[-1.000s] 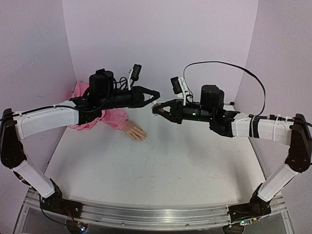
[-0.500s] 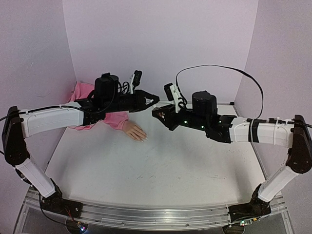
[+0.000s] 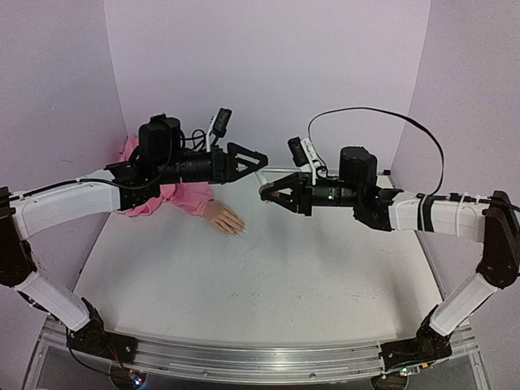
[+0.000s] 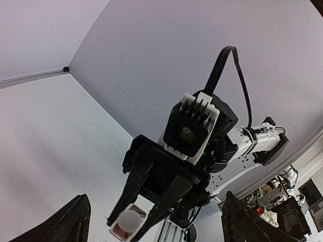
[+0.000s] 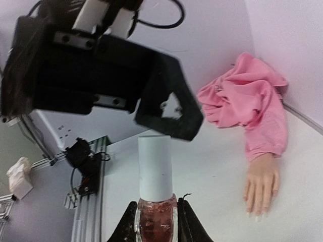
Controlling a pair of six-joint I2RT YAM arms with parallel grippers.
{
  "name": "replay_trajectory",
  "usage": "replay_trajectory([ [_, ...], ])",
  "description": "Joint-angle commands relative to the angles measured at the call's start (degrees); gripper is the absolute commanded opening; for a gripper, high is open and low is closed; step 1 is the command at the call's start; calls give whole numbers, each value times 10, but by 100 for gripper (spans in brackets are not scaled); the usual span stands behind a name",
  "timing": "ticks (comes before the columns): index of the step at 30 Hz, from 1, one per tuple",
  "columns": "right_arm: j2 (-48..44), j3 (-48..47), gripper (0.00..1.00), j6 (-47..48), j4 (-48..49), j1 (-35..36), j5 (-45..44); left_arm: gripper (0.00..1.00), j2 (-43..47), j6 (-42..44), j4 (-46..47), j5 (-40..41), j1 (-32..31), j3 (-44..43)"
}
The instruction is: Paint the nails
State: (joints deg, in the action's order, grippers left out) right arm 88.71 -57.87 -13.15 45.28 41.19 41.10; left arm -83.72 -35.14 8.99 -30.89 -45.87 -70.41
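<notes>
I judge the nails (image 5: 256, 216) are nothing to grip: tiny, hard tips on a small flesh-coloured mannequin hand (image 3: 223, 218) that looks light enough to skid under a brush. If I steady it, I would press at the wrist, by the soft pink fabric sleeve (image 3: 184, 197), never at the fingertips. The nails show pale, too small for me to tell whether any carry polish. The hand lies flat at the far left of the white table (image 3: 284, 284), fingers toward the near right, below and apart from both arms. My right gripper (image 3: 265, 193) is clamped on the body of the small pinkish polish bottle (image 5: 155, 217), leaving its tall white cap (image 5: 155, 169) free; the glass looks smooth and probably slippery. My left gripper (image 3: 258, 160) stands wide, facing that cap and holding nothing.
</notes>
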Motion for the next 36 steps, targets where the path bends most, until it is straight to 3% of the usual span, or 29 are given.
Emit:
replay_trajectory([
  [1, 1, -32, 0, -29, 48, 3, 130, 88, 25, -10, -17, -60, 25, -7],
  [3, 7, -36, 0, -29, 48, 3, 130, 83, 16, 5, -78, -72, 27, -34],
  [9, 18, -49, 0, -16, 28, 3, 117, 81, 5, 81, -281, -66, 26, -112],
  [18, 31, -66, 0, 7, -10, 4, 119, 76, -7, 115, -338, -93, 18, -147],
  [26, 29, -68, 0, 18, -30, 4, 120, 52, -30, 112, -348, -89, 16, -169],
  [36, 27, -65, 0, 18, -33, 4, 123, 43, -57, 117, -365, -95, 12, -197],
])
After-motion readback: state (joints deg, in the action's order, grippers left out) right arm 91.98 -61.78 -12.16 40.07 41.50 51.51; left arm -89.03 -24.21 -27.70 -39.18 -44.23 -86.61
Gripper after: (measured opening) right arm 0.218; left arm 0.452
